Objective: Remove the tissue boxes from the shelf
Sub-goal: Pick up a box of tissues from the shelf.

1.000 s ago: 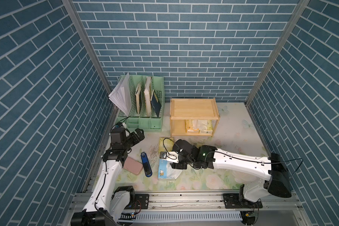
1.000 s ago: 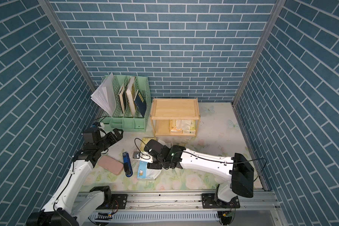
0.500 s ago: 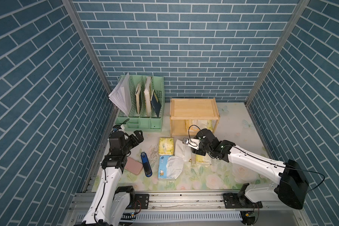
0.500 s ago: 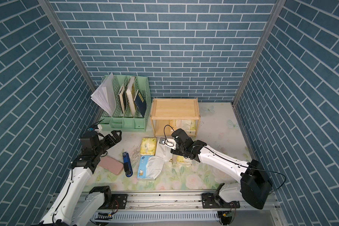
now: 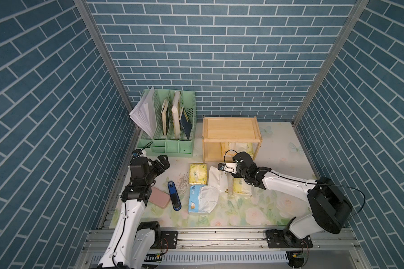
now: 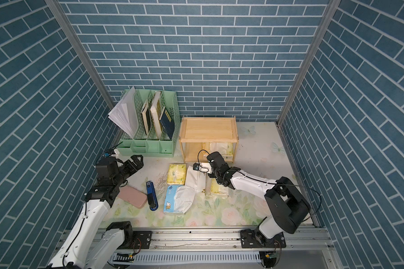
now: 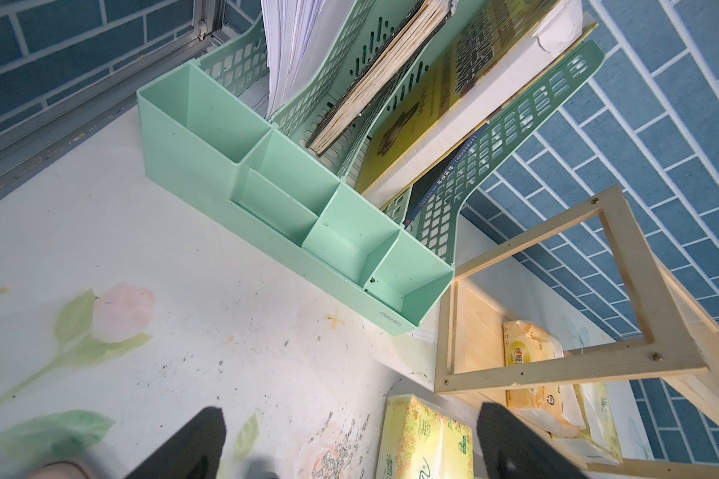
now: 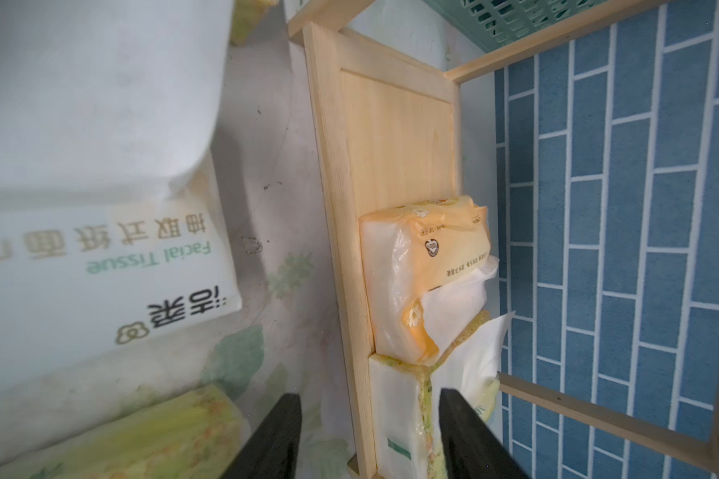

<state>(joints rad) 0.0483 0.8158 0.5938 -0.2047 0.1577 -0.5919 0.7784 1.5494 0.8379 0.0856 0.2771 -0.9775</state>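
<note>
The wooden shelf stands at the back with its top board bare. On its lower board lie a peach tissue pack and a yellow one, both with white tissue sticking out. My right gripper is open at the shelf's front, its jaws either side of the board edge and the yellow pack's end. On the mat lie a yellow pack, a white pack, a light blue pack and another yellow pack. At the left my left gripper hangs open and holds nothing.
A mint-green file organizer with papers and books stands left of the shelf. A pink case, a blue stapler and dark marks on the mat lie in front of my left arm. Brick walls close in on three sides.
My right arm has swung from over the light blue pack at the front back to the shelf's opening, its jaws narrowing a little. The left arm has barely moved.
</note>
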